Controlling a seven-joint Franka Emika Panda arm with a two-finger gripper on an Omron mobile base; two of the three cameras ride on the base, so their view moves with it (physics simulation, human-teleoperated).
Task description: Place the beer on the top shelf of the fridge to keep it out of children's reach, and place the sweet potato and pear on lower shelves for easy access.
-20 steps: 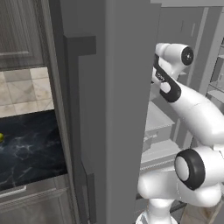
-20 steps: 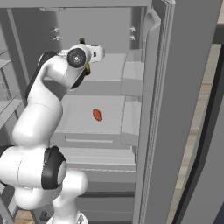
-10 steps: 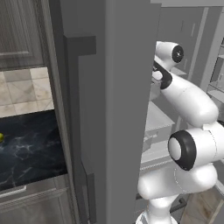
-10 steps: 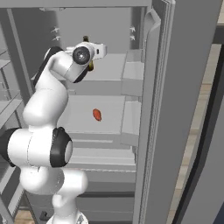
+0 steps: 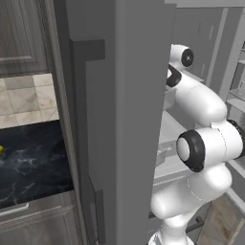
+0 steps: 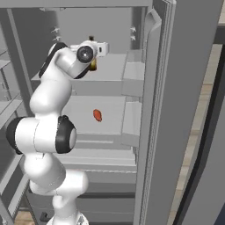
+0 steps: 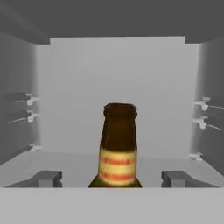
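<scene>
The beer (image 7: 117, 148) stands upright on the top shelf (image 7: 65, 162) of the fridge (image 6: 184, 88). My gripper (image 7: 111, 178) is open, with one fingertip on each side of the bottle's shoulder and a clear gap to the glass. In the right base view the beer (image 6: 92, 65) shows partly behind my hand at the top shelf (image 6: 112, 72). The sweet potato (image 6: 97, 115) lies on one of the lower shelves (image 6: 79, 110). The pear (image 5: 1, 150) sits on the dark counter at the far left.
The open grey fridge door (image 5: 134, 119) stands between the counter (image 5: 33, 162) and the arm. Door bins (image 6: 132, 79) line the right side of the interior. Shelf pegs (image 7: 202, 105) stick out from both side walls.
The arm's elbow has risen and the hand has shifted slightly at the top shelf. The sweet potato and pear have not moved.
</scene>
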